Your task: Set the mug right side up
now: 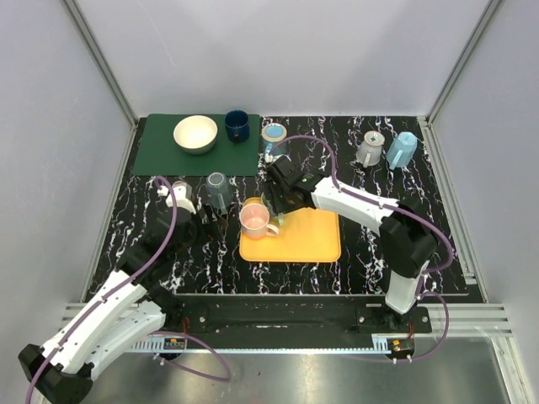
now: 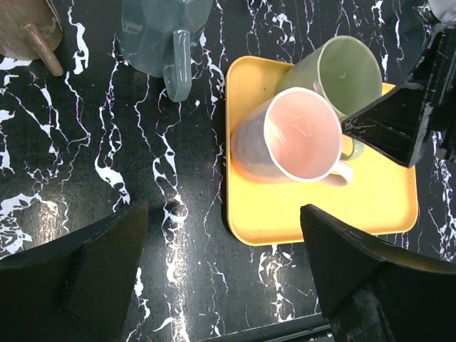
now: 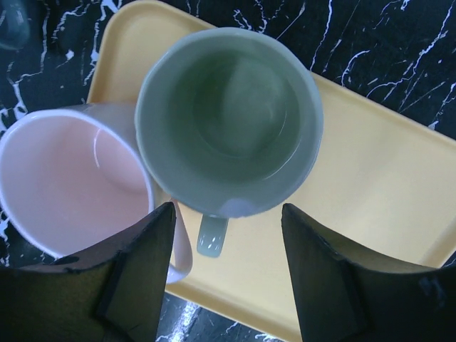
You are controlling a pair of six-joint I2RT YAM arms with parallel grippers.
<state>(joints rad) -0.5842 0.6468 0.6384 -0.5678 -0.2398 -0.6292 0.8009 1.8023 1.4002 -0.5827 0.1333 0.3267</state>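
Note:
A pale green mug stands mouth up on the yellow tray, its handle toward my right gripper. That gripper is open just above it, one finger on each side of the handle, holding nothing. A pink mug stands mouth up against the green one. In the top view the right gripper covers most of the green mug beside the pink mug. My left gripper is open and empty over the black marble table, left of the tray.
A translucent grey mug and a brown mug stand left of the tray. At the back, a green mat holds a cream bowl and a dark blue mug. A grey mug and a light blue mug stand back right.

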